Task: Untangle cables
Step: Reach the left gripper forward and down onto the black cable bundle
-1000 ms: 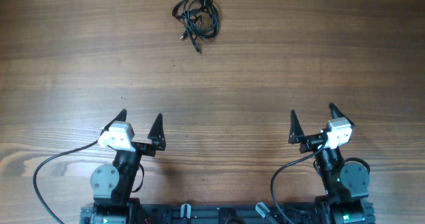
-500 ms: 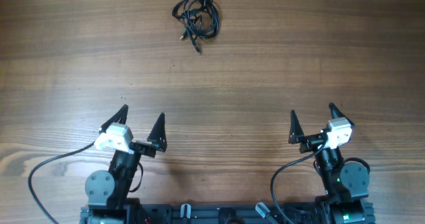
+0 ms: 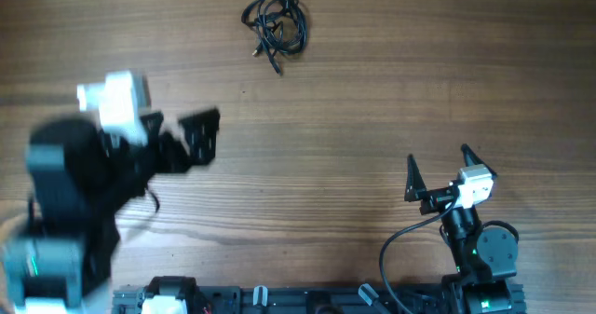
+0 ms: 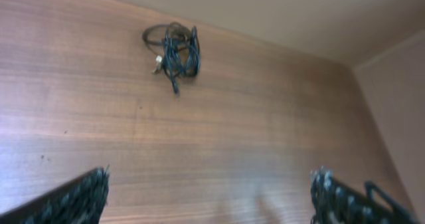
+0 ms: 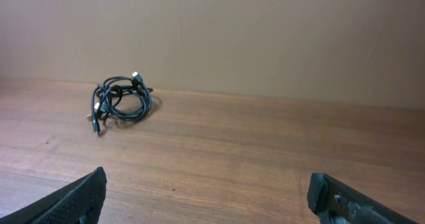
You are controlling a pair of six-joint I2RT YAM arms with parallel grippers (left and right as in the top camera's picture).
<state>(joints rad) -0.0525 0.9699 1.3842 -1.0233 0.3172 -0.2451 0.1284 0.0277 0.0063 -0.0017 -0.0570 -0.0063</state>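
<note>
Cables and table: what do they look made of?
The cables: thin black cords, probably rubber or plastic jacket, faint sheen, pale metallic-looking plug tips. The table: brown streaked grain, matte; solid wood or laminate, cannot tell.

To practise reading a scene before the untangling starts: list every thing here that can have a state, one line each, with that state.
cables: tangled in one small bundle, lying on the table, untouched
left tool: open, empty, short of the cables
right tool: open, empty, far from the cables
</note>
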